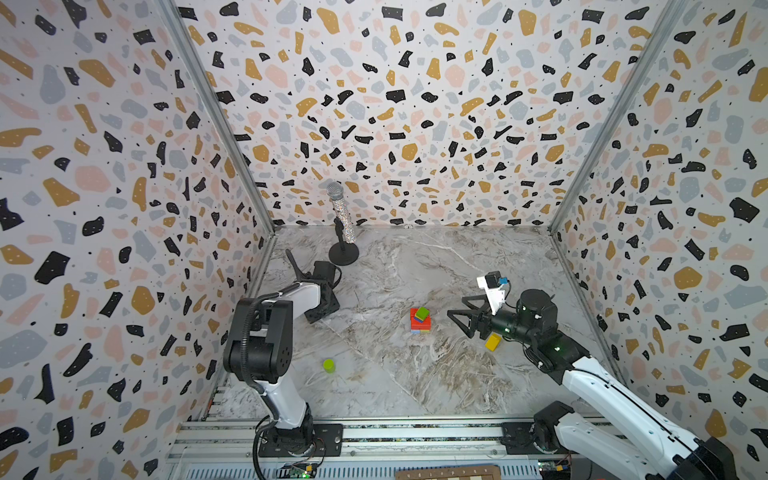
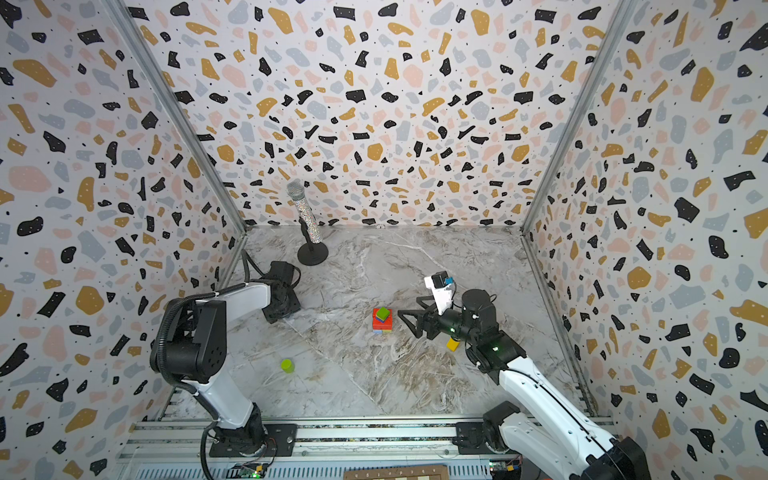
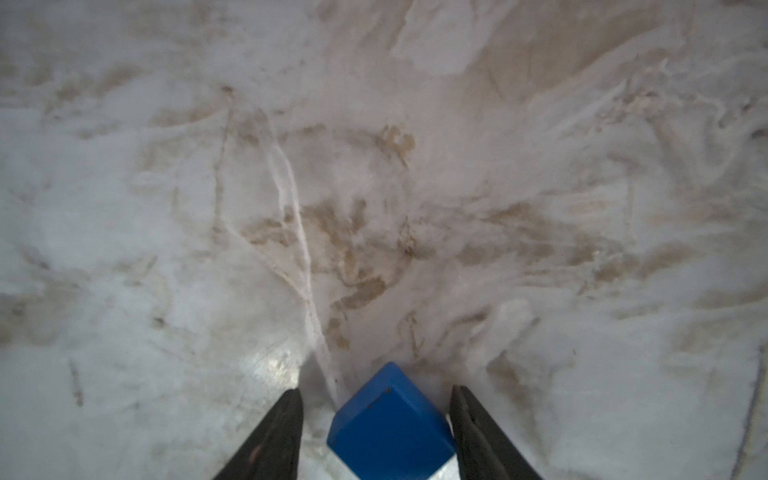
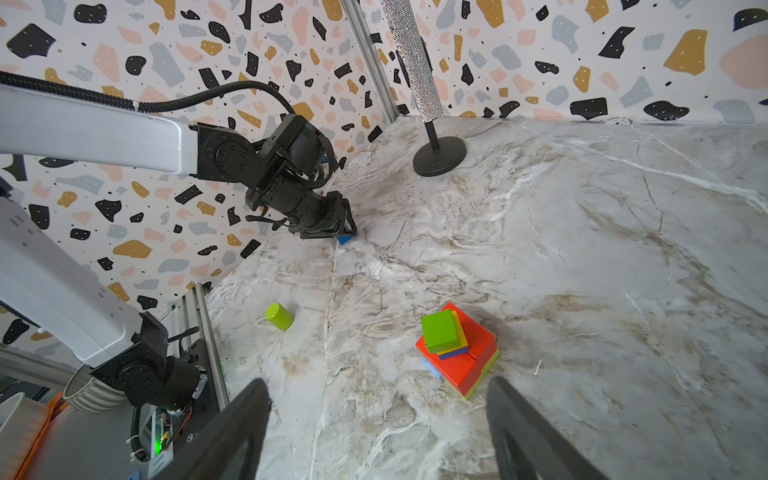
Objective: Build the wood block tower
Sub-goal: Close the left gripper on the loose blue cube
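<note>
Right now my left claw [image 3: 375, 390] is down at the bench [image 3: 208, 208], and a blue block [image 3: 390, 424] sits on the bench between its two fingers. One finger is right against a corner of the block. The other stands clear of it with bare bench in the gap, so this claw is open and grips nothing. From the right wrist view, my left claw [image 4: 343, 226] points down close to the side wall [image 4: 124, 257], and a corner of the blue block [image 4: 344, 240] shows just below it.

My right claw [image 4: 377, 382] is spread wide above the bench with nothing between its fingers. The tower [image 4: 457, 353] stands just ahead of this claw, near the fingertips but apart from them, and well apart from my left claw. It has light-blue and lime pieces at the bottom and red blocks above them. Then come a thin blue piece and a yellow one, with a lime-green block [image 4: 438, 330] on top, turned a little askew to the red ones.

In a top view a yellow block [image 1: 493, 342] lies on the bench behind my right claw [image 1: 455, 305], below the wrist. A lime cylinder [image 1: 328, 365] sits alone, well apart from both claws, back toward my bases. A glittery microphone [image 1: 343, 216] on a black stand is beyond my left claw, by the back wall.
</note>
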You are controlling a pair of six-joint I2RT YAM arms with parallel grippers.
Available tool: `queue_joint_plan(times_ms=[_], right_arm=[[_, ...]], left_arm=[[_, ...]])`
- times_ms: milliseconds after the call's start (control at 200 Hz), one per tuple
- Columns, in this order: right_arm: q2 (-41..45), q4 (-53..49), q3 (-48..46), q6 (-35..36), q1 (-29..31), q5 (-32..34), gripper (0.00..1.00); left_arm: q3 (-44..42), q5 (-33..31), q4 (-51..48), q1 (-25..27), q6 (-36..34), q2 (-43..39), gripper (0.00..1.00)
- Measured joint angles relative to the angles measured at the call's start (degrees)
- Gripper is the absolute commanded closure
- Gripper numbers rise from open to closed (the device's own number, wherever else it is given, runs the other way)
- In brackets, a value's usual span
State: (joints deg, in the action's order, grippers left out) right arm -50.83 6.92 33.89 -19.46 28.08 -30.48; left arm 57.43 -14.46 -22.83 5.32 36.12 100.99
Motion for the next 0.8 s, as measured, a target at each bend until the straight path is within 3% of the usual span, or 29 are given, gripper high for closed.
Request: queue_joint_plan(times_ms=[265, 310, 335, 546, 801], right_arm=[[0.0, 0.04, -0.09, 0.0, 0.0, -0.02, 0.17], [-0.04, 0.07, -0.11, 0.0, 0.0, -0.02, 0.17], [-0.09, 0.09, -0.11, 0.0, 0.0, -0.02, 0.17], [-0.22, 0.42, -0.2, 0.0, -0.02, -0.17, 0.17], [-0.5, 0.46, -0.2, -0.02, -0.02, -0.2, 0.17]], left_arm=[[0.0, -0.24, 0.37, 0.0, 1.92, 0.0, 0.27], [0.0, -0.22, 0.63, 0.0, 2.34, 0.0, 0.04], [0.0, -0.24, 0.76, 0.0, 2.34, 0.0, 0.0], [-0.96, -0.48, 3.04, 0.0, 4.44, 0.0, 0.02], [-2.71, -2.38, 4.98, 0.04, 8.11, -0.7, 0.2]])
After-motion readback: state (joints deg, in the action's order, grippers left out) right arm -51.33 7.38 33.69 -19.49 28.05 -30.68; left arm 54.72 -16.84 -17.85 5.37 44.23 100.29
